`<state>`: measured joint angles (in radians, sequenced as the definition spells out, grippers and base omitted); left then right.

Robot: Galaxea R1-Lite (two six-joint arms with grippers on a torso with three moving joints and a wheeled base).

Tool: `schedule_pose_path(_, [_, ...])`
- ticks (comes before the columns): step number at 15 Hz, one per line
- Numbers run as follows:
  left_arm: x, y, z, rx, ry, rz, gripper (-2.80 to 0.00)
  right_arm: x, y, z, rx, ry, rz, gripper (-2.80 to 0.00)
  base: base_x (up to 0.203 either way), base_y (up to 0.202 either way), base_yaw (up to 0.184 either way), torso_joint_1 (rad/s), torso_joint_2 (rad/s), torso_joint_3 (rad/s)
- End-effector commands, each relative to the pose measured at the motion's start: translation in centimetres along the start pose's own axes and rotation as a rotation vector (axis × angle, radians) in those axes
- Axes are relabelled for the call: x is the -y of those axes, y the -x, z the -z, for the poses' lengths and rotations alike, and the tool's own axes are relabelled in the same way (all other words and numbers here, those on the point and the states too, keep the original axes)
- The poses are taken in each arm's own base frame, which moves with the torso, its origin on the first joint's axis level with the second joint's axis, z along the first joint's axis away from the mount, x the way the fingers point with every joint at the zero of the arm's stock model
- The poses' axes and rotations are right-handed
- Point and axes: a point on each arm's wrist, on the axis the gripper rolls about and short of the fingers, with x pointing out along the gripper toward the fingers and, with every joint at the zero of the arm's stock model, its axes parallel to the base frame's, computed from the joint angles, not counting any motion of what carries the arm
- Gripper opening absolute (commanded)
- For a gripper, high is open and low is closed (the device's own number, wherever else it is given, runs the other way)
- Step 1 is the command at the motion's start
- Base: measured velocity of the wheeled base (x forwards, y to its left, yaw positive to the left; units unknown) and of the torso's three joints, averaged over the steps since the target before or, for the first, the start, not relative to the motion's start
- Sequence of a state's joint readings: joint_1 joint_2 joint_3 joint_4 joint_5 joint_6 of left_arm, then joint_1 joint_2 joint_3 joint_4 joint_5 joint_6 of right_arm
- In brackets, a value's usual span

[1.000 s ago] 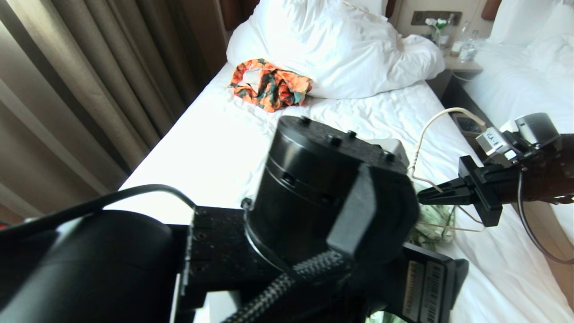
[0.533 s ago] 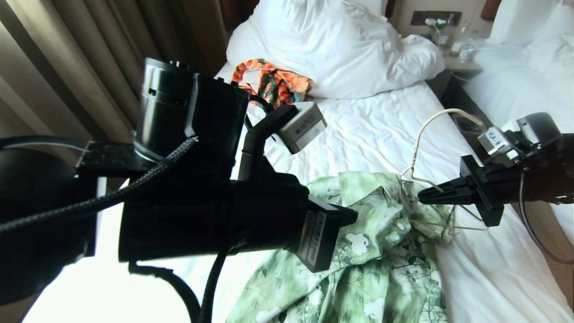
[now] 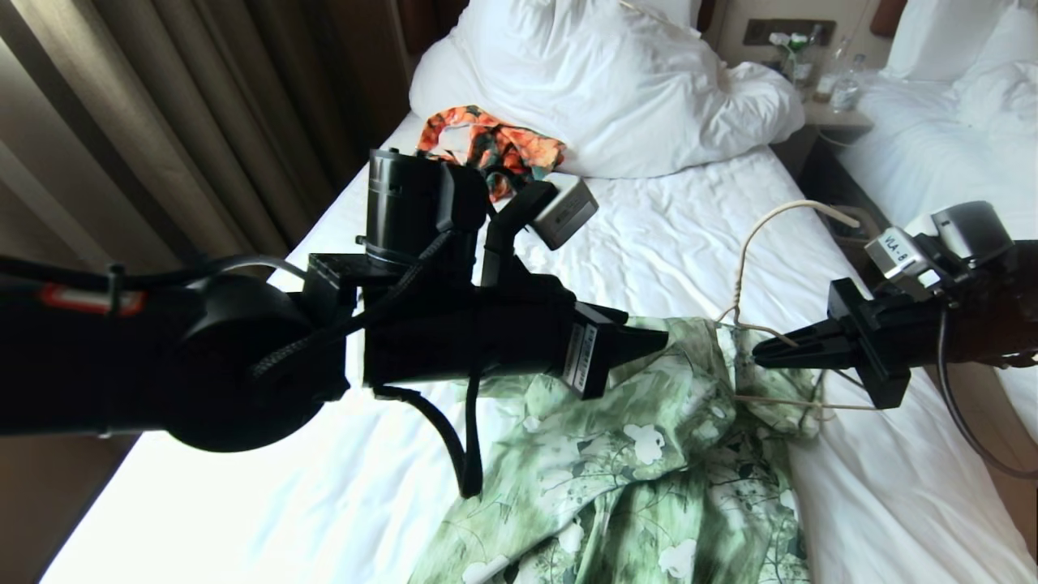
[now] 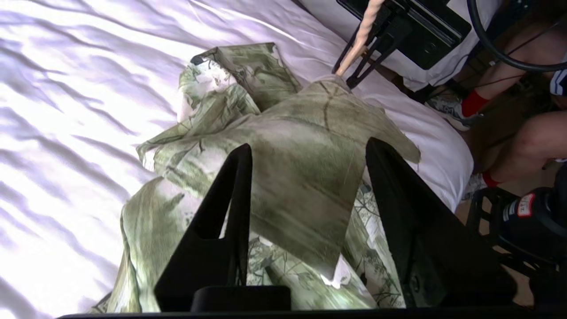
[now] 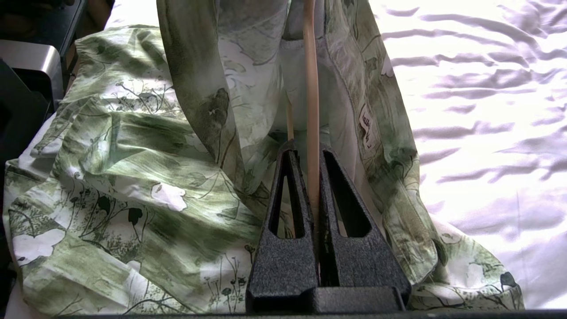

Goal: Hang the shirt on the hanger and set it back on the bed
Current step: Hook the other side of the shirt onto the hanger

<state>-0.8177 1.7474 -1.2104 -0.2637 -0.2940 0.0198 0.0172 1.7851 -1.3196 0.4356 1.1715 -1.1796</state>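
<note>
R gripper [image 5: 305, 153] pinches hanger [image 5: 311, 88] w/ shirt [image 5: 133, 177] on it; L gripper [image 4: 308, 153] jaws spread above shirt, over bed [image 3: 689, 235].

A: We get strong daylight from the curtain [image 3: 162, 122] side; the bed [image 3: 389, 519] sheet blows out to pure white near us.

B: And we see the left arm only as a black silhouette. In the left wrist view the shirt [image 4: 301, 177] between the fingers [image 4: 221, 221] smears with motion blur, while its sheet creases cast soft violet shadows.
</note>
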Motion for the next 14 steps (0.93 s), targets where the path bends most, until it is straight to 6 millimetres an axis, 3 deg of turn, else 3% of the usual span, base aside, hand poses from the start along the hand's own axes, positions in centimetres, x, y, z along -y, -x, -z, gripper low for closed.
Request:
schedule_pose_path(1, [-0.7,-1.9,1.2,-0.011,0.002,0.018,0.00,0.1,-0.1,0.3,0.007,-0.004,-0.008,-2.80,0.000,0.000,0.000,0.000,0.00,0.000])
schedule_pose_path(5, [-1.3,-1.8,1.2,-0.005,0.005,0.090,0.00,0.2,-0.2,0.6,0.009,0.002,-0.005,-2.80,0.000,0.000,0.000,0.000,0.00,0.000])
schedule_pose_path(14, [-2.2,-6.2,2.3,-0.032,-0.016,0.099,0.00,0.2,-0.3,0.8,0.008,-0.004,-0.008,-2.80,0.000,0.000,0.000,0.000,0.00,0.000])
